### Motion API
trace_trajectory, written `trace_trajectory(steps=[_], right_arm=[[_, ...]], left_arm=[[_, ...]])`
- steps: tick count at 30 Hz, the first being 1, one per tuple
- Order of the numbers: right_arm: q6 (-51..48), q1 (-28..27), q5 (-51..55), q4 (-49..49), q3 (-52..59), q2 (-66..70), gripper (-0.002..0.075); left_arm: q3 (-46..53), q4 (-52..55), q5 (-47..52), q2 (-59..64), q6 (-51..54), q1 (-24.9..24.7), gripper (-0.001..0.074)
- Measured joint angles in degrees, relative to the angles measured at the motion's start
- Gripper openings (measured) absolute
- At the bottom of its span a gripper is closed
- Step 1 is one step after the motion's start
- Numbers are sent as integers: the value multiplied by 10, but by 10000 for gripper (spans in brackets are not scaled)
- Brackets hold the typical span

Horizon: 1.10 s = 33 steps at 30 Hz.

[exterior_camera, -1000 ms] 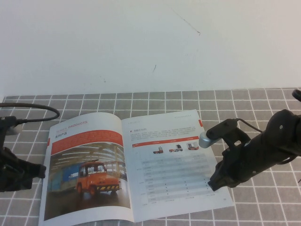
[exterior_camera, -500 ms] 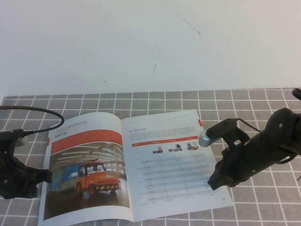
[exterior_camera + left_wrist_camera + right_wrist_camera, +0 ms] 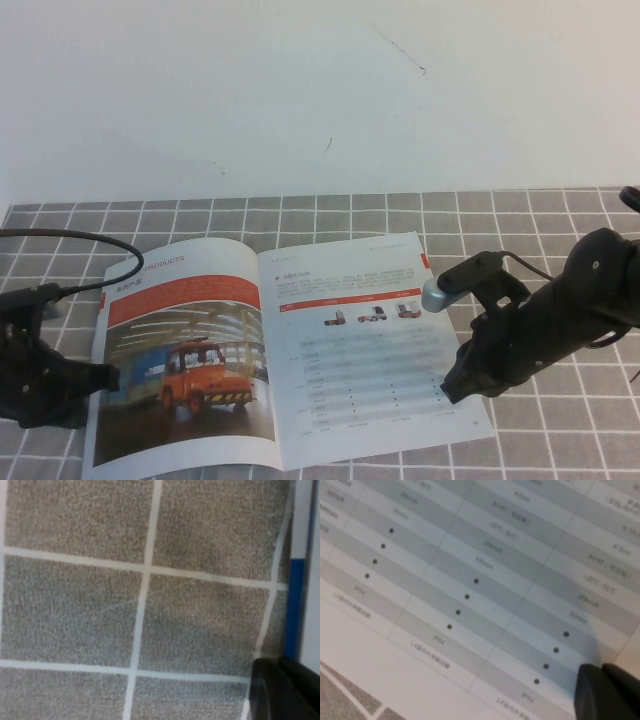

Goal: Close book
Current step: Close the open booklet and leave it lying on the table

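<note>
An open book (image 3: 270,350) lies flat on the grey grid mat (image 3: 560,215). Its left page shows an orange truck and its right page carries tables. My left gripper (image 3: 105,378) is low on the mat at the book's left edge, fingers shut, empty. In the left wrist view the left gripper (image 3: 282,690) sits just beside the book's blue-striped edge (image 3: 296,605). My right gripper (image 3: 452,388) rests shut on the lower right part of the right page. The right wrist view shows the right gripper (image 3: 605,692) down on the printed table page (image 3: 470,580).
A white wall (image 3: 320,90) rises behind the mat. A black cable (image 3: 70,240) loops from the left arm over the mat's left side. The right arm's grey joint (image 3: 436,297) hangs over the book's right edge.
My left gripper has slid right and slightly toward the near edge, reaching the book's left edge. The right arm and the book have stayed put.
</note>
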Motion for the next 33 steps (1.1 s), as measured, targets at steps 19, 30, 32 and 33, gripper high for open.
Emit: trace_trajectory(steps=[19,30,32,33], right_arm=[[0,0,11,40,0,3,-3],[77,-1,14,26,4,-12,-3],[114,-7,20,-20,10,-31,-3],[139,-13,20,-51,11,-45,-3]], left_arm=[[-140,-285,145,15,193,-122,-4],[-155,-477,162,-16,326,-126,-4],[-155,-462,137,-48,335,-126,-4],[-155,-450,122,-66,338,-126,-3]])
